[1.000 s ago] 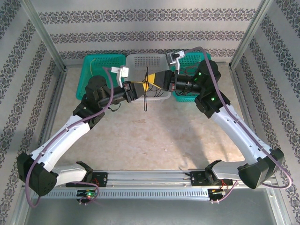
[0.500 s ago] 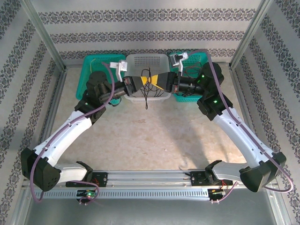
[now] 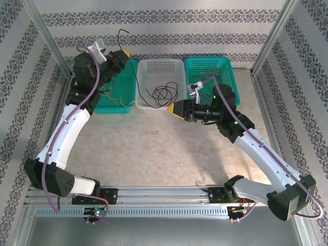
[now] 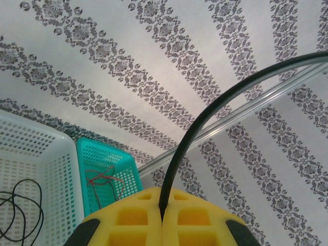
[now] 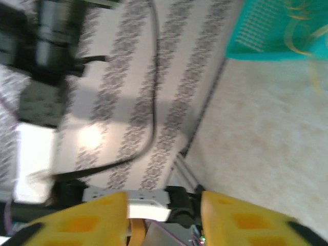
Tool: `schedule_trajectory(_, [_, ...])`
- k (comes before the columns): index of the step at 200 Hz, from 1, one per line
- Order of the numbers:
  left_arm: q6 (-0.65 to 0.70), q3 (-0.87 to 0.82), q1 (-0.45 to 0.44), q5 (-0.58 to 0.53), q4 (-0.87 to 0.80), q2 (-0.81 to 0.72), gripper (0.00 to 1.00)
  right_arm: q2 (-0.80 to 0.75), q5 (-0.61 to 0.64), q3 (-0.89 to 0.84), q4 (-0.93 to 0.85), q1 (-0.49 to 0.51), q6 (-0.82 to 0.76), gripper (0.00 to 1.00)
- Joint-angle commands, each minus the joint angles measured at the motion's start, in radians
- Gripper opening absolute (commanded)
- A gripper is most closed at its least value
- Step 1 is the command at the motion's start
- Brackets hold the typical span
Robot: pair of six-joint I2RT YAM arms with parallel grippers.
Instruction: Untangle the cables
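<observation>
Wrist and top views show: left gripper pads clamped on black cable, held high left of white basket. Black coil inside basket. Right gripper at basket's front-right corner, jaws apart, empty.

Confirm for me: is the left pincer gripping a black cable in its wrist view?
Yes, the left pincer is shut tight on the black cable, which arcs up out of it.

White-black arms, purple cables, yellow fingers
</observation>
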Motion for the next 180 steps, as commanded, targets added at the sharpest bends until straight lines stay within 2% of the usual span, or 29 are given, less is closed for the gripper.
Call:
schedule_trajectory(1, [0.069,0.104,0.005,-0.046,-0.043,0.048,0.0,-0.041,0.171,-0.009,-0.275,-0.033,-0.157,0.57])
schedule_trajectory(59, [0.293,0.355,0.005,-0.216,-0.127,0.226,0.0,-0.102,0.249,-0.052,-0.403,-0.106,-0.192,0.54])
schedule_trajectory(100, [0.407,0.391,-0.006,-0.341,-0.137,0.346,0.0,-0.152,0.309,-0.042,-0.494,-0.14,-0.224,0.54])
schedule_trajectory(180, [0.467,0.46,-0.083,-0.394,-0.101,0.589,0.0,-0.199,0.35,-0.041,-0.549,-0.164,-0.237,0.54])
